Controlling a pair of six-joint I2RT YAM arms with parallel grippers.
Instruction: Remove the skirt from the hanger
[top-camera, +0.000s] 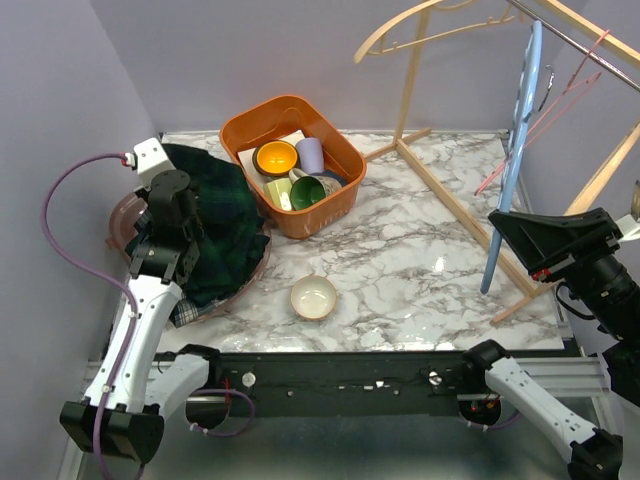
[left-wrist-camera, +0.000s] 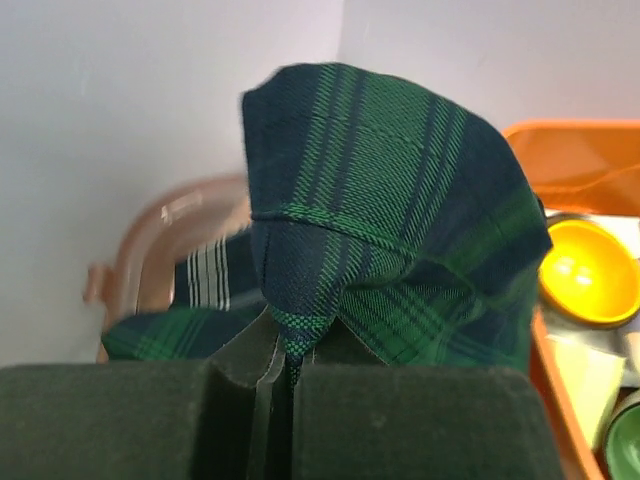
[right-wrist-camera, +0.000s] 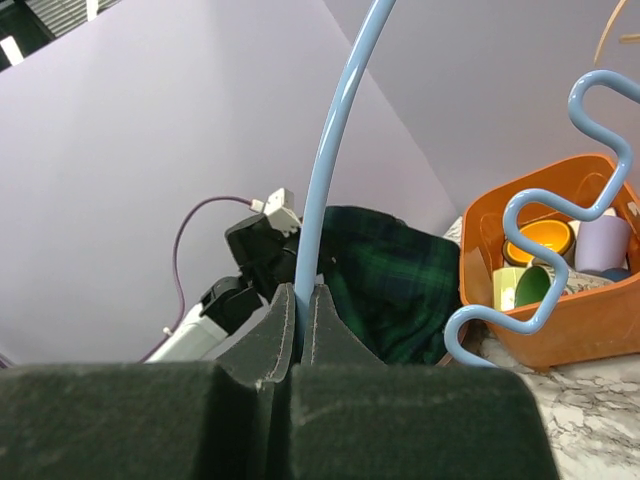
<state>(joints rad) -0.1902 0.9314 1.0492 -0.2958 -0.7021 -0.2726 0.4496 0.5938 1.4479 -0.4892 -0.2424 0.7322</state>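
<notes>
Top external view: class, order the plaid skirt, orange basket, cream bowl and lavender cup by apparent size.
1. plaid skirt and orange basket: too alike to rank, and the left arm covers part of the skirt.
2. cream bowl
3. lavender cup

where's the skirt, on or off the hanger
Off: the skirt is bunched in the left jaws, and the hanger in the right jaws is bare.
</notes>
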